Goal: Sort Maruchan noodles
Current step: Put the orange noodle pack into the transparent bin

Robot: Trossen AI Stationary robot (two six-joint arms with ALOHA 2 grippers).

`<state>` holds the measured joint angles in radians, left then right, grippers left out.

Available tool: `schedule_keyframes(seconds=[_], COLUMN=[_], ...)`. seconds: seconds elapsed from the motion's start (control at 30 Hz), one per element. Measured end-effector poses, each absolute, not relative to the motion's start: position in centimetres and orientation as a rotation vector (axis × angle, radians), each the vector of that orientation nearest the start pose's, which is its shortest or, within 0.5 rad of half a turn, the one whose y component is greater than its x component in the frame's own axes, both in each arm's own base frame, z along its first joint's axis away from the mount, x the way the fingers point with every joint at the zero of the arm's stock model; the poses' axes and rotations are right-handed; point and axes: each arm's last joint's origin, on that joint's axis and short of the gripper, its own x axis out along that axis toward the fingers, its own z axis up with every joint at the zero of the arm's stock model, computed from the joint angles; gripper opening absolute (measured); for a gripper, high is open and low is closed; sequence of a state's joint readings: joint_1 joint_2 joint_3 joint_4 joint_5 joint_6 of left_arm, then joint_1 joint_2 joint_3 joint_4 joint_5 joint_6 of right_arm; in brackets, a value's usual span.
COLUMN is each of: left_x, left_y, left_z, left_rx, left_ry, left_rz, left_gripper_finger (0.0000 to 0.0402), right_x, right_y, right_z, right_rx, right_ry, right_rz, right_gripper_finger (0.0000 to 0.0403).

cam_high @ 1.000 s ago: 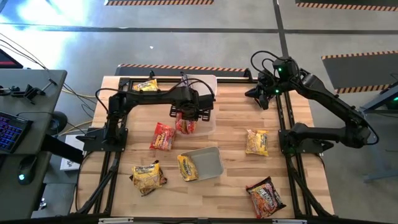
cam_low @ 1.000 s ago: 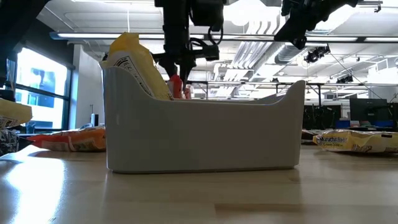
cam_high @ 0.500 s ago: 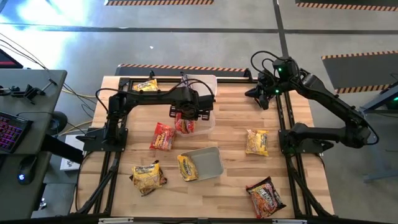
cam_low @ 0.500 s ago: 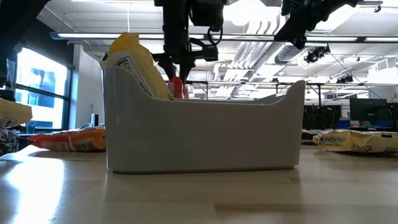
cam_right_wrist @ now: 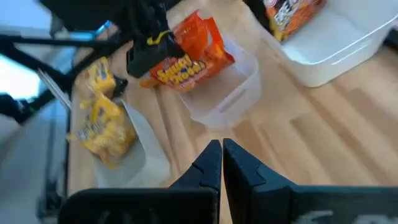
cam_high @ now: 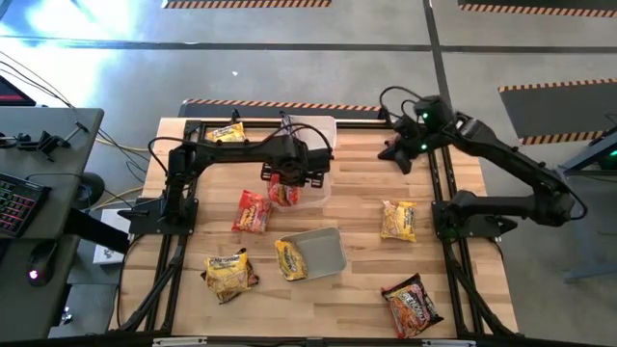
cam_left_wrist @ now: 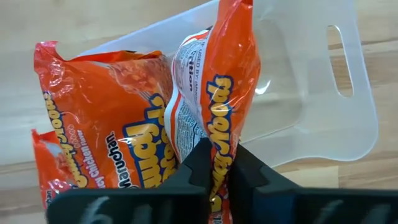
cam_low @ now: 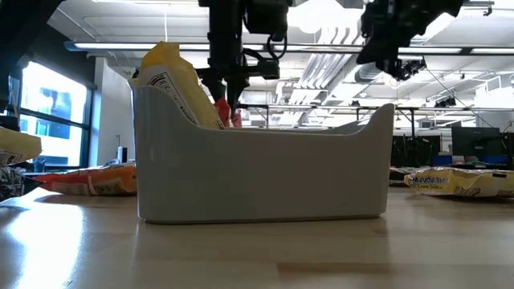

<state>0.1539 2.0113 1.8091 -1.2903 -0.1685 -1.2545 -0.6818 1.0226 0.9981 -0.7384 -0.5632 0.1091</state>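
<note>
Left gripper (cam_high: pixel 286 180) is clamped on one crinkly red-orange plastic noodle packet (cam_left_wrist: pixel 214 99), pinching its edge so it hangs upright from the fingers over the near rim of a clear rectangular plastic tub (cam_left_wrist: pixel 323 81). Second red packet (cam_high: pixel 252 210) lies flat on the wood table (cam_high: pixel 366 202) just beside that gripper, on the side away from the tub. White rectangular bin (cam_high: pixel 323 253) with a yellow packet (cam_high: pixel 290 259) leaning in it sits below the gripper toward the table's front. Other yellow packets (cam_high: pixel 398 220) and a dark maroon one (cam_high: pixel 412 305) are scattered well apart. Right gripper (cam_right_wrist: pixel 221 155) hovers high with fingers pressed together, holding nothing, near the table's back right.
</note>
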Motion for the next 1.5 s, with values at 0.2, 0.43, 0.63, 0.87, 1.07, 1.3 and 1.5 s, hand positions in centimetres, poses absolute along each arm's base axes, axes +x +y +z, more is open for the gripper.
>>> schedule_keyframes(seconds=[0.2,0.43,0.63,0.87,1.07,1.3,1.5], left_x=[38.9,39.0,38.9,38.3,38.3,38.3,38.3], left_y=[5.4,4.0,3.7,3.7,3.4,3.5,3.5], left_z=[25.6,25.6,25.6,25.6,25.6,25.6,25.7], left_rx=[-0.938,-0.904,-0.938,-0.945,-0.94,-0.881,-0.835], left_ry=[1.122,1.138,1.149,1.192,1.188,1.206,1.216], left_rz=[1.131,1.097,1.103,1.166,1.161,1.129,1.107], left_gripper_finger=[0.0005,0.0003,0.0002,0.0047,0.0086,0.0095,0.0025], right_x=[19.4,22.8,23.8,23.8,23.8,23.8,23.8], right_y=[-10.1,-9.9,-9.8,-9.9,-9.9,-9.9,-9.9], right_z=[28.6,25.9,24.5,24.5,24.5,24.5,24.5], right_rx=[0.659,0.653,0.621,0.603,0.582,0.581,0.581], right_ry=[0.593,0.575,0.627,0.627,0.63,0.63,0.63], right_rz=[-0.201,-0.243,-0.27,-0.275,-0.268,-0.268,-0.268], right_gripper_finger=[0.0006,0.0016,0.0016,0.0016,0.0015,0.0015,0.0015])
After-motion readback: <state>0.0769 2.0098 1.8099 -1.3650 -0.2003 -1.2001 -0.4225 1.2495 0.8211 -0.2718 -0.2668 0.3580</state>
